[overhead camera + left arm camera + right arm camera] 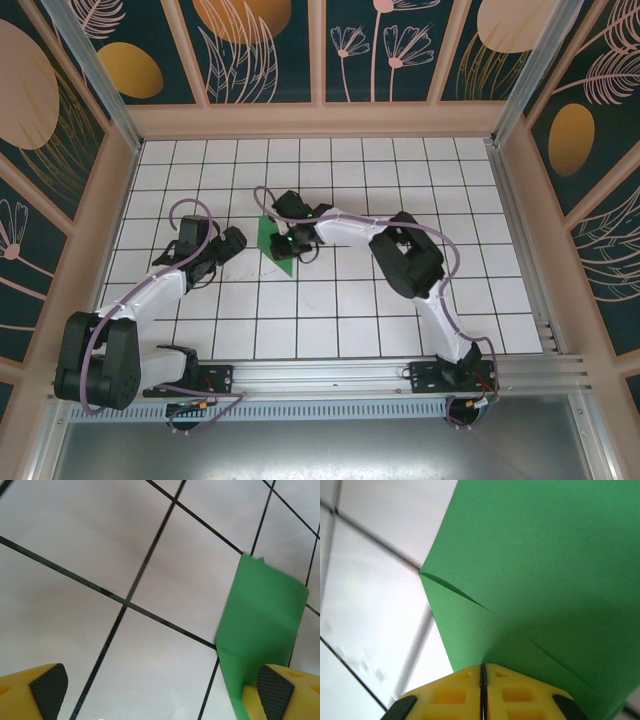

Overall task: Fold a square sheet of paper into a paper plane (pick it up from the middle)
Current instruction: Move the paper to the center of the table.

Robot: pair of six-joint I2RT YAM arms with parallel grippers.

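our left pincer (161, 686) hangs wide open over the tiled table (330, 320), gripping nothing, the creased green paper (272, 238) just beside its right finger. just beyond, mid-table, we see the right pincer (481, 670) held shut over that paper.

you're looking at a sheet of paper (545, 555) that is thin, matt green and smooth, with sharp creases. the tabletop (350, 310) is white, smooth and faintly glossy, ruled with dark lines. your left tool (162, 690) has yellow plastic fingers (20, 692) with black, cross-hatched rubbery pads (49, 686); the right tool (481, 680) shows the same moulded yellow plastic. the rail (330, 375) at the near edge is brushed metal.
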